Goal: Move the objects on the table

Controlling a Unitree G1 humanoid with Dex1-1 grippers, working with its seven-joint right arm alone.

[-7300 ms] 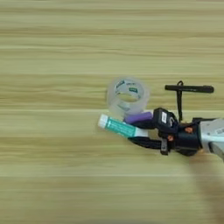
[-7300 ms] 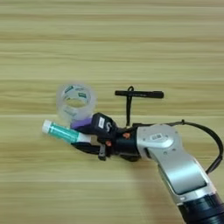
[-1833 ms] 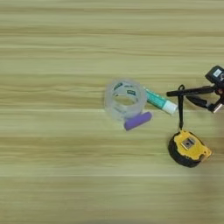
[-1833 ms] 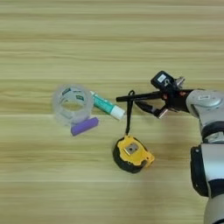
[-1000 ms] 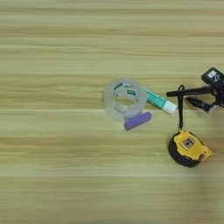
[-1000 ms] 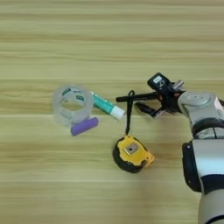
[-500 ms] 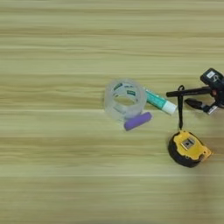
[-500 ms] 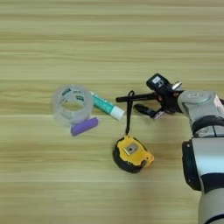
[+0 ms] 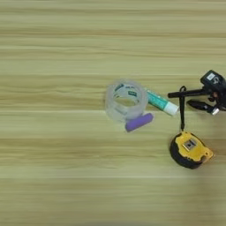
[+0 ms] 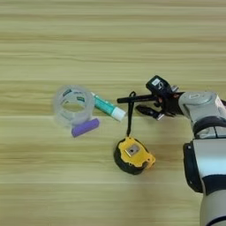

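Gripper (image 10: 143, 103): fingers spread around the pen (image 10: 132, 98), not clamped.
Pen: on table (image 10: 110, 39), just right of glue stick (image 10: 106, 107), crossing tape measure (image 10: 131, 155) strap.
Risk: closing may snag the strap, dragging the measure; pen could roll into the glue stick.

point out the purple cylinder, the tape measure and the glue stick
purple cylinder (image 10: 85, 127): right eye view, middle of its side
tape measure (image 10: 132, 154): right eye view, yellow top face
glue stick (image 10: 106, 107): right eye view, green body
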